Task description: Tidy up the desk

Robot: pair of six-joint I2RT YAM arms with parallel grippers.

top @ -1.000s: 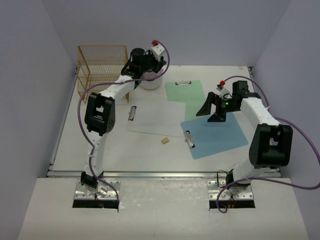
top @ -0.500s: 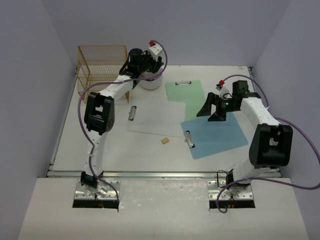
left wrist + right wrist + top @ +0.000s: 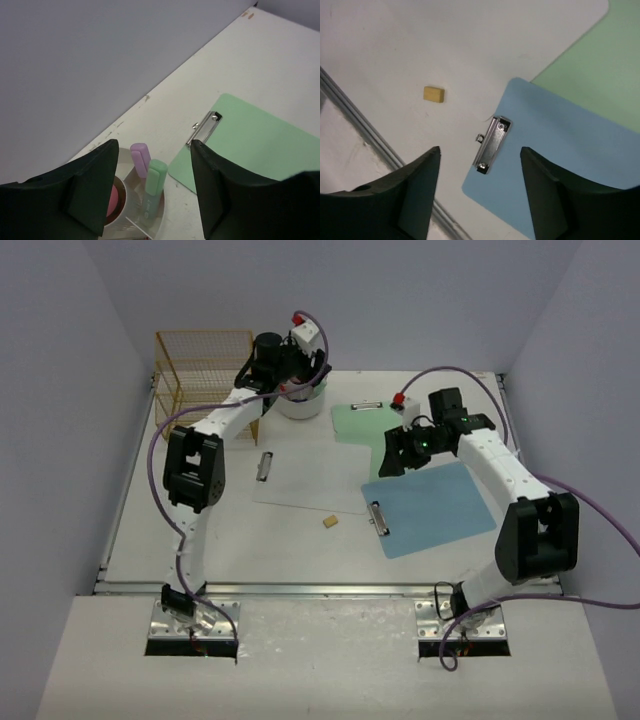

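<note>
Desk (image 3: 200,530) fills the space between the lavender walls, with its metal rail along the near edge. At far left a yellow wire basket (image 3: 205,370) stands in the back corner, probably the home for loose items. I have the left gripper (image 3: 154,152) above the white pen cup (image 3: 300,405), jaws spread and empty. A purple highlighter (image 3: 140,157) and a green highlighter (image 3: 156,185) stand upright inside it. A white clipboard (image 3: 300,475) and a small tan eraser (image 3: 329,522) lie loose mid-desk. Further right, the right gripper (image 3: 480,152) hangs wide apart, holding nothing, over the back-left corner of the blue clipboard (image 3: 560,155), which overlaps the green clipboard (image 3: 365,425). I judge it is not lined up to grasp the blue clipboard's clip.
</note>
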